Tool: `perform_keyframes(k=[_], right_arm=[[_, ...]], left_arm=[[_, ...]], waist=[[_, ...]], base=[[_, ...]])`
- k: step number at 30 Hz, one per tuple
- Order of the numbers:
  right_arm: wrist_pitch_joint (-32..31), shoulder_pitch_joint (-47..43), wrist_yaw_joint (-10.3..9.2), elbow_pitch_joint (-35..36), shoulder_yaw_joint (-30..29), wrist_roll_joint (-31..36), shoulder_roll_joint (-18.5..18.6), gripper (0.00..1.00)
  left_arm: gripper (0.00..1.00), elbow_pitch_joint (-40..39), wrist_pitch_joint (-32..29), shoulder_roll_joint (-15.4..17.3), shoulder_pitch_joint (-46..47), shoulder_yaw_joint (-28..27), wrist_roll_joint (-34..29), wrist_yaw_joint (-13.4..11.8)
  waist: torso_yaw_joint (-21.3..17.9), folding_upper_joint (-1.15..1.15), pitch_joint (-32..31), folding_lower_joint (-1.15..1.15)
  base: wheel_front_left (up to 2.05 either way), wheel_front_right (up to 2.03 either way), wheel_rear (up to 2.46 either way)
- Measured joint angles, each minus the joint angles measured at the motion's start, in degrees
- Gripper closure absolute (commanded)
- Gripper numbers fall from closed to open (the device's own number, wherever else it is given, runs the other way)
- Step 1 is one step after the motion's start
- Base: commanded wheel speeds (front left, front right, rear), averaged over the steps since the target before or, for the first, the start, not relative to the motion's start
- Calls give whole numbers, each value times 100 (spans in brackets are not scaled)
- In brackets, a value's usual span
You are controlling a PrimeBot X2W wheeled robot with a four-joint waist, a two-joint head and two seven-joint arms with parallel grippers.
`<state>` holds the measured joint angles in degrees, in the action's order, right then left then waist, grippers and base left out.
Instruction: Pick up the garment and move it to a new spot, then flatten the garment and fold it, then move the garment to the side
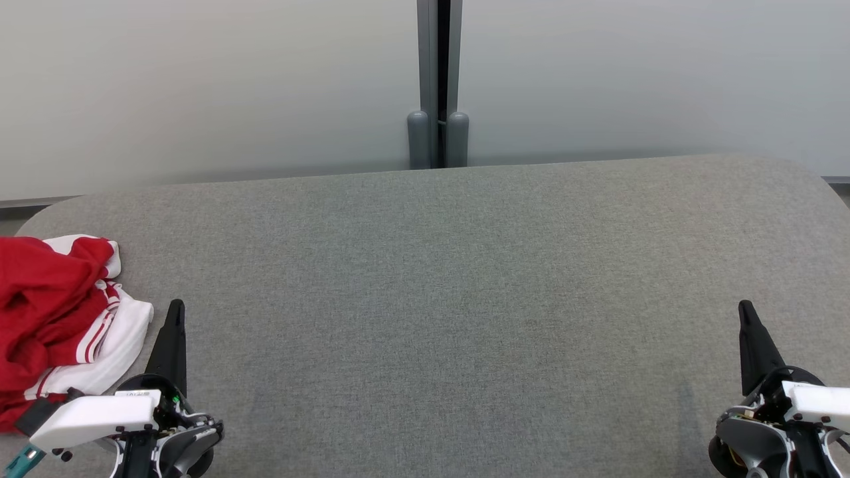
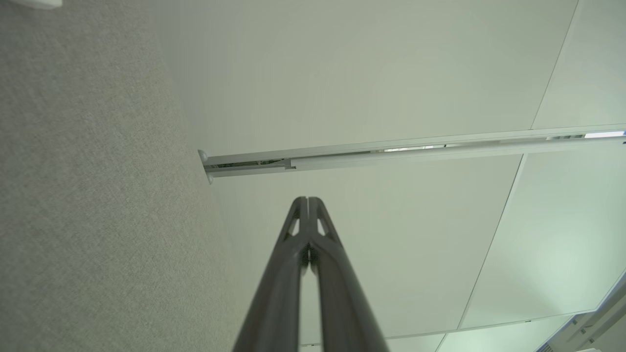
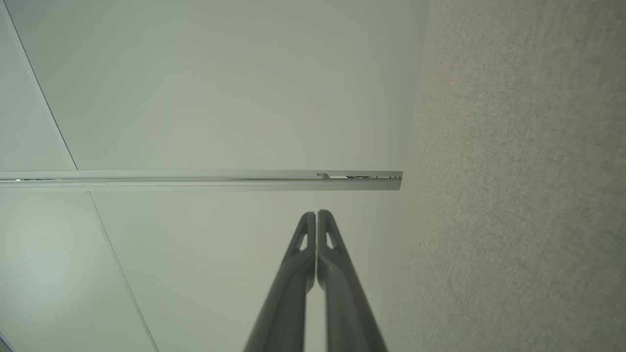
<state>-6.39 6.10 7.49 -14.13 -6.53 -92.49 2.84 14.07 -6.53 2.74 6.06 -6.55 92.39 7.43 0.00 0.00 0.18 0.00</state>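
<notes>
The garment [image 1: 56, 312], red with white striped trim, lies crumpled at the far left edge of the grey fabric table [image 1: 451, 292] in the head view. Just right of it, at the lower left, my left gripper [image 1: 175, 308] is shut and holds nothing, its tip a short way from the white hem. At the lower right my right gripper [image 1: 745, 308] is shut and empty too, far from the garment. In the left wrist view the left gripper [image 2: 308, 200] has its fingertips pressed together, and the right gripper [image 3: 316, 214] looks the same in the right wrist view.
Pale frosted wall panels with a grey vertical post [image 1: 438, 86] stand right behind the table's far edge. The table's rounded corners curve away at the far left and far right.
</notes>
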Motion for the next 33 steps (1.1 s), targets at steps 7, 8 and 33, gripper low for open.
perform_keyframes(k=[7, 8, 33], right_arm=[[0, 0, 0, 0, 0, 0, 0, 100], [0, 0, 0, 0, 0, 0, 0, 100], [0, 0, 0, 0, 0, 0, 0, 100]], left_arm=[[100, 0, 0, 0, 0, 0, 0, 0], [100, 0, 0, 0, 0, 0, 0, 0], [100, 0, 0, 0, 0, 0, -1, 0]], waist=[[0, 0, 0, 0], [0, 0, 0, 0], [0, 0, 0, 0]], base=[[0, 0, 0], [0, 0, 0], [0, 0, 0]])
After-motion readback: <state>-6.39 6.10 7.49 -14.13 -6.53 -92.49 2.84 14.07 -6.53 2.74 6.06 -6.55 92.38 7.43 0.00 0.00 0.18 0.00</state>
